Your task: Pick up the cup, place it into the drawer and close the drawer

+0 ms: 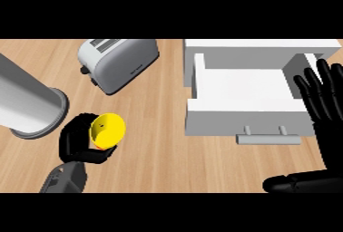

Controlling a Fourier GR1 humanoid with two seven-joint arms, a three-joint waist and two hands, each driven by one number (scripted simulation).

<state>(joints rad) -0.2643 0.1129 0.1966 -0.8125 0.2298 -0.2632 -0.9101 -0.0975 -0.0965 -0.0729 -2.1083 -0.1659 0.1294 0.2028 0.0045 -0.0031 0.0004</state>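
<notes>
So my left hand [79, 144] is down at the lower left of the counter [167, 163], and the fingers and thumb are curled right round the yellow cup [108, 130]. The cup is upright in my grip, so its open mouth faces up toward my head and I can see straight into it. There's a bit of orange showing at its lower edge. Most of the cup's body is hidden by my fingers, so I can't tell whether it's touching the wood or lifted a little off it.

My right hand [325, 108] is over at the right edge, fingers straight and spread, pointing up the view. It sits just beside the right wall of the drawer [241, 115], overlapping that edge from where I'm looking. The thumb sticks out to the left down near the bottom. It isn't holding anything.

The drawer is pulled open out of a white cabinet [261, 45] at the upper right. Inside it's plain white, and the cup isn't in there. The grey handle [268, 138] on the drawer's front faces me.

Other stuff on the counter: a silver toaster [119, 61] sits at an angle near the top, left of the drawer, with its slots toward the top edge. A big grey cylinder [26, 102] comes in from the left edge, its round rim just up and left of my left hand. The cup is well apart from the drawer, with bare wood between them.
</notes>
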